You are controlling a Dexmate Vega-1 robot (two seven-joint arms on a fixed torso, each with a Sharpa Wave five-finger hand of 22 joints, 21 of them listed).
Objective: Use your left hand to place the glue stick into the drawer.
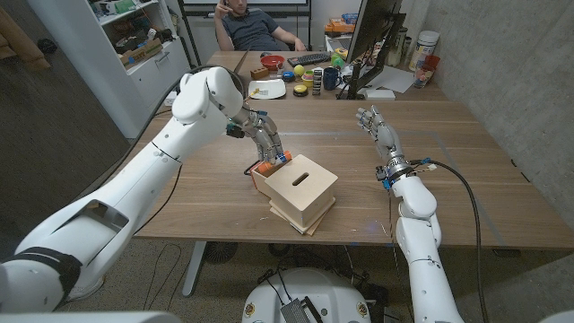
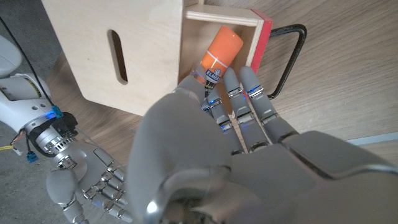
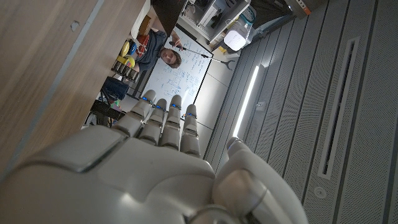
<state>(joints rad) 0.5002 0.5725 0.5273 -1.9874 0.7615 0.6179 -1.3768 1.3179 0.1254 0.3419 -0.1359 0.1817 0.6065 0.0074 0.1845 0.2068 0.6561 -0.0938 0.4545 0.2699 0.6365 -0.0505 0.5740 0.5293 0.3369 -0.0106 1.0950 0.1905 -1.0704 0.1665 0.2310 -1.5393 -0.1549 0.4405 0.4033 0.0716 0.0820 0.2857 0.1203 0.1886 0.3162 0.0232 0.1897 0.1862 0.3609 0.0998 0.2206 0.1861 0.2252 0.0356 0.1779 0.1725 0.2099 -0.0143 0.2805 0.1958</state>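
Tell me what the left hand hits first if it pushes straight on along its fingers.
Likely the open drawer beneath the left hand's fingertips; whether they already touch is unclear.

You're in an office / robotics lab. Wooden table (image 1: 466, 170) is your landmark: pushed against its far edge is a 2nd desk w/ a monitor (image 1: 372, 40), keyboard (image 1: 308, 59), mug (image 1: 331, 78) and small colourful items. Behind that desk a person (image 1: 256, 27) sits in a chair. Far left of the table there's a white shelf unit (image 1: 143, 40) w/ clutter. In the right wrist view you get a whiteboard (image 3: 186, 68) w/ writing, grey panelled ceiling, strip light (image 3: 247, 102).
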